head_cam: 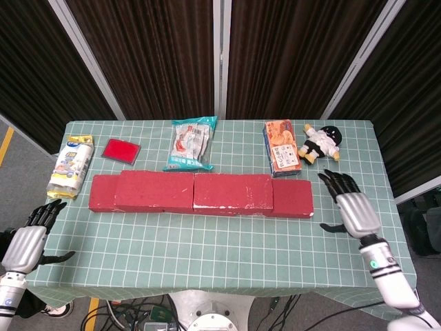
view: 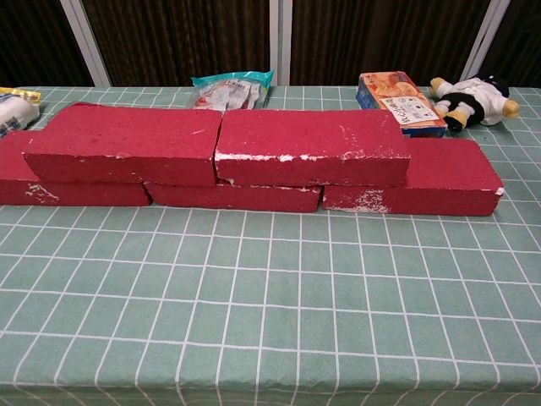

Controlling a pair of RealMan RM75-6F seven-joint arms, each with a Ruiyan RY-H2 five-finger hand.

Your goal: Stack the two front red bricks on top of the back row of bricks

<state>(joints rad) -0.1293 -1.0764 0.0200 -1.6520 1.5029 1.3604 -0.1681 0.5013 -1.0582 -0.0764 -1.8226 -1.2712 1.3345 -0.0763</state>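
Two red bricks lie end to end on top of a lower row of red bricks across the table's middle: the left upper brick (head_cam: pixel 153 190) (view: pixel 127 144) and the right upper brick (head_cam: pixel 233 191) (view: pixel 311 146). The lower row (view: pixel 439 173) sticks out at both ends. My right hand (head_cam: pixel 351 205) hovers open to the right of the stack, apart from it, fingers spread. My left hand (head_cam: pixel 31 234) hangs open off the table's front left corner. Neither hand shows in the chest view.
Behind the bricks lie a snack bag (head_cam: pixel 191 143), an orange box (head_cam: pixel 282 147), a plush doll (head_cam: pixel 320 143), a flat red square (head_cam: pixel 121 149) and a white and yellow packet (head_cam: pixel 72 164). The green checked cloth (head_cam: pixel 220 248) covers the table in front.
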